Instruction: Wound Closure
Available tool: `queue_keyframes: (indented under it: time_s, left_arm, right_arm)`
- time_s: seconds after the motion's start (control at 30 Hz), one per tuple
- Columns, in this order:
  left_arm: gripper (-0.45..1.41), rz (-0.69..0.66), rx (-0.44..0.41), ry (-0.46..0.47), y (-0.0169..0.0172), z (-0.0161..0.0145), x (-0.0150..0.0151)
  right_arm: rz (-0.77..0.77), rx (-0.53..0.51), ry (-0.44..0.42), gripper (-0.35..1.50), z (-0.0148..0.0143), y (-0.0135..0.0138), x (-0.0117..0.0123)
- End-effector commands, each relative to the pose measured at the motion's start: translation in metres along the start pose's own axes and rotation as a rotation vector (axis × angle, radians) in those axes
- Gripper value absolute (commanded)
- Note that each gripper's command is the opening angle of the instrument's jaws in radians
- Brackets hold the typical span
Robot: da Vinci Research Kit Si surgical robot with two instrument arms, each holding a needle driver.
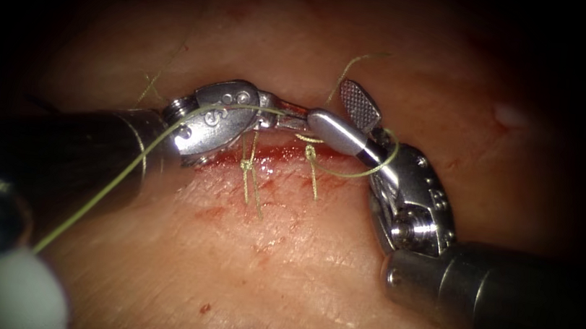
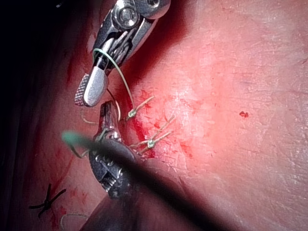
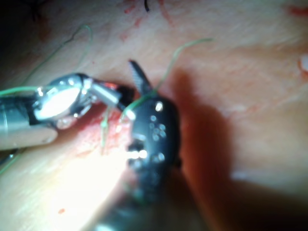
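Note:
My left tool [image 1: 285, 113] reaches in from the left over the cut [image 1: 276, 153]. Its jaws are shut on the green thread [image 1: 125, 172], which arcs back over the tool's body and runs off toward the lower left. My right tool [image 1: 330, 103] comes up from the lower right with its jaws open, holding nothing, their tips next to the left tool's tip. A loop of thread [image 1: 381, 155] goes round the base of its jaws. In the left wrist view the same loop [image 2: 120, 77] crosses the right tool [image 2: 86, 96] above my left tool [image 2: 109, 109].
Two tied stitches [image 1: 247, 170] [image 1: 311, 161] sit across the cut, with red fluid [image 1: 215, 211] around them; the left one has short cut ends, the right one is still joined to the thread looped round my right tool. A loose thread end [image 1: 358, 62] curls above the right tool. A dark stitch [image 2: 48, 202] lies on the tissue [image 2: 231, 96].

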Motion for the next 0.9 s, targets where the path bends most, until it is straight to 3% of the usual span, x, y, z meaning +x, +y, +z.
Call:
queue_keyframes:
  time_s: [0.03,0.23,0.47,0.9]
  left_arm:
    - [-0.45,0.000,0.003,-0.003,-0.0006,0.0007,-0.0003]
    - [-0.45,-0.012,0.003,-0.006,-0.0011,0.0014,0.0004]
    - [-0.45,-0.013,0.006,-0.015,-0.0014,0.0016,0.0004]
    - [-0.45,-0.010,0.009,-0.033,-0.0022,0.0019,0.0002]
  right_arm:
    - [0.008,-0.041,-0.014,0.79,0.0008,0.0003,-0.0004]
    - [-0.005,-0.217,-0.030,0.79,0.0014,0.0016,0.0004]
    - [0.013,-0.315,-0.022,0.79,0.0022,0.0035,0.0009]
    - [0.057,-0.429,-0.144,0.76,0.0032,0.0080,-0.0023]
